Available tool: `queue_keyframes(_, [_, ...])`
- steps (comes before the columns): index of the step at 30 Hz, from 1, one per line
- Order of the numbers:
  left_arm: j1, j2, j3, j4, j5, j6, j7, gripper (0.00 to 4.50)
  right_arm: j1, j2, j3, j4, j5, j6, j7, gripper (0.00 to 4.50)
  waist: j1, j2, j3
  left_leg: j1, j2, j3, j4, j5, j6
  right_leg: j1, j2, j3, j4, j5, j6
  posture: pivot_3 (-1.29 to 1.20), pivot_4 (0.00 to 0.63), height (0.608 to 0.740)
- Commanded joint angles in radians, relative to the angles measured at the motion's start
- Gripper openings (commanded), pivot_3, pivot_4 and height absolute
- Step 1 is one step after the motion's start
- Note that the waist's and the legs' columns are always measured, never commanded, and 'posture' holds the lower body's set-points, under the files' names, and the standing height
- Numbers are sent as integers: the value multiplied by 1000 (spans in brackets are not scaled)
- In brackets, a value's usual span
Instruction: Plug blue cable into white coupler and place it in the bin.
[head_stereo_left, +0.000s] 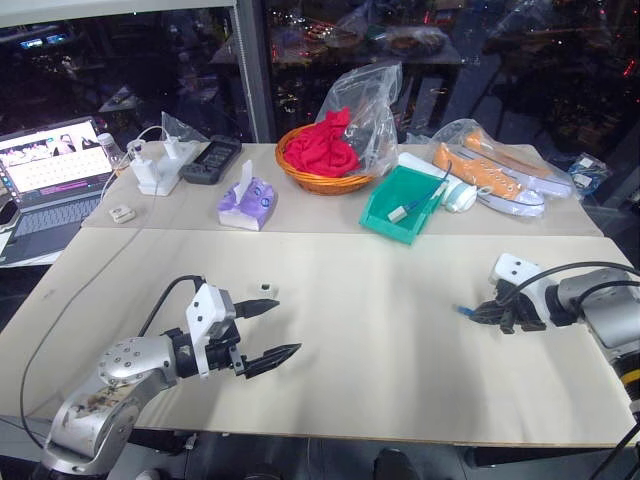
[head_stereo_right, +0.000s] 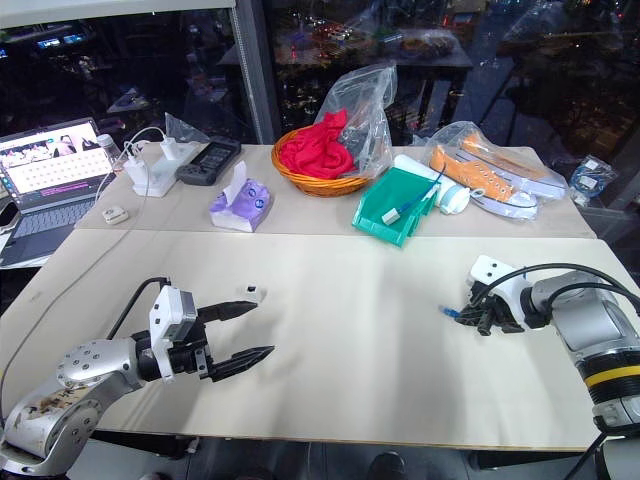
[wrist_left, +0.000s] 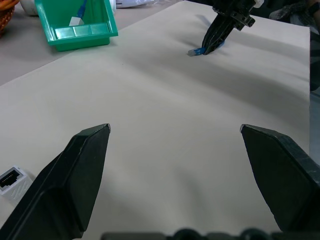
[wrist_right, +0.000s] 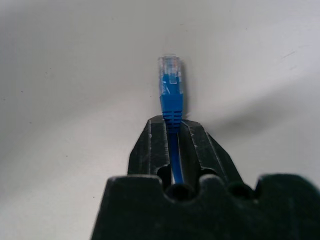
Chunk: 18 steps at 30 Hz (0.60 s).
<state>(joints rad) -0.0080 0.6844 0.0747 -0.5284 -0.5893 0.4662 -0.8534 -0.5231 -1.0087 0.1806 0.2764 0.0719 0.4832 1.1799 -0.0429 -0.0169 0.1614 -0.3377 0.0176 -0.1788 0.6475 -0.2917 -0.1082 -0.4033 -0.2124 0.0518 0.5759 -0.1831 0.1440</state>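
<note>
Right gripper (wrist_right: 172, 122) pinches blue cable (wrist_right: 170, 97) (plug poking past fingertips); left gripper (head_stereo_left: 268, 330) gapes beside white coupler (head_stereo_left: 266, 289).

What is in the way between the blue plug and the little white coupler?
Nothing visible. The right gripper holds the blue cable near its plug, the white coupler lies by the open left gripper, and bare table stretches between them.

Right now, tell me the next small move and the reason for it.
Probably lift the right gripper with the blue cable: it is shut just behind the clear plug, low on the table. The white coupler lies loose beside the open left gripper, which could take it next.
</note>
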Motion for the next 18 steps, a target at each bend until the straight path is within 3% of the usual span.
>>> queue_keyframes(1, [-12, 1, 13, -21, -10, -2, 5, 4500, 38, 8, 1, -39, 3, -7, 23, 5, 0, 0, 0, 0, 0, 0, 0, 0, 0, 0, 0, 0, 0, 0, 0, 0, 150, 740])
queue_keyframes(5, [-16, -8, 16, -19, -16, -1, 16, 4500, 39, 32, -22, -75, 23, 0, 17, 5, -2, 0, 0, 0, 0, 0, 0, 0, 0, 0, 0, 0, 0, 0, 0, 0, 150, 740])
queue_keyframes(10, [-20, -15, 29, -22, -35, 15, 30, 4500, 12, 91, -49, -288, 140, 85, 64, 5, -13, 1, 1, 1, 0, 0, -1, 0, 0, -1, 0, 0, 1, 0, 0, 0, 150, 740])
queue_keyframes(18, [-36, -24, 22, -29, -41, 32, 57, 4500, -49, 283, 131, -451, 111, 161, -12, 5, -4, 0, 1, 0, 0, 0, -2, 0, 0, -1, 0, 0, 1, 0, 0, 0, 150, 740])
